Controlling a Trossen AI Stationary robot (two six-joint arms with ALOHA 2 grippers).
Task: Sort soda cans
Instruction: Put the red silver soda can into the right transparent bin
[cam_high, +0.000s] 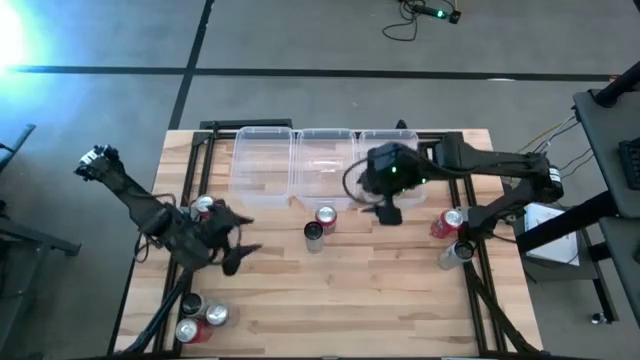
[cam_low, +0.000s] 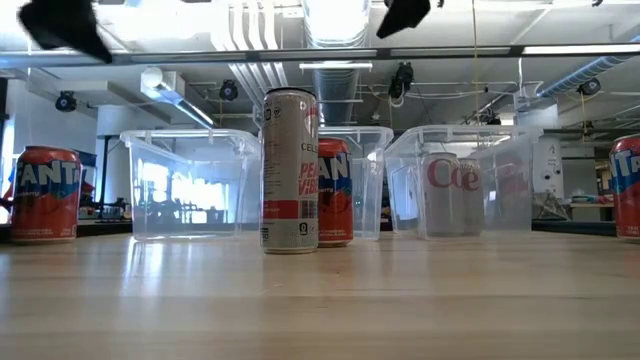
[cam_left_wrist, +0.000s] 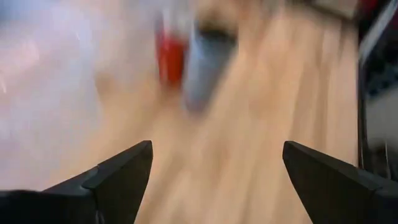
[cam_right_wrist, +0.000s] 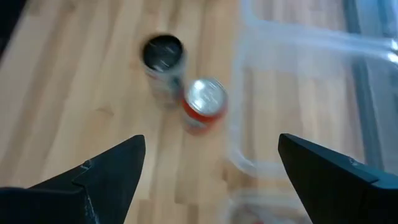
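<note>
Two soda cans stand upright mid-table: a silver-grey one (cam_high: 314, 236) (cam_low: 289, 170) and a red one (cam_high: 325, 217) (cam_low: 336, 192) just behind it. My right gripper (cam_high: 388, 212) (cam_right_wrist: 211, 174) hangs open above the right bin's near edge, up and to the right of this pair. My left gripper (cam_high: 236, 254) (cam_left_wrist: 214, 180) is open above the table's left part, near another red can (cam_high: 203, 207) (cam_low: 44, 193). A red can (cam_high: 447, 222) and a silver can (cam_high: 455, 253) stand at the right. Three more cans (cam_high: 200, 318) are at the near left corner.
Three clear plastic bins (cam_high: 325, 160) stand side by side along the far edge. A silver can (cam_low: 450, 195) shows through the right bin's wall (cam_low: 510, 180). Bare wooden table (cam_high: 350, 300) lies between the middle cans and the near edge.
</note>
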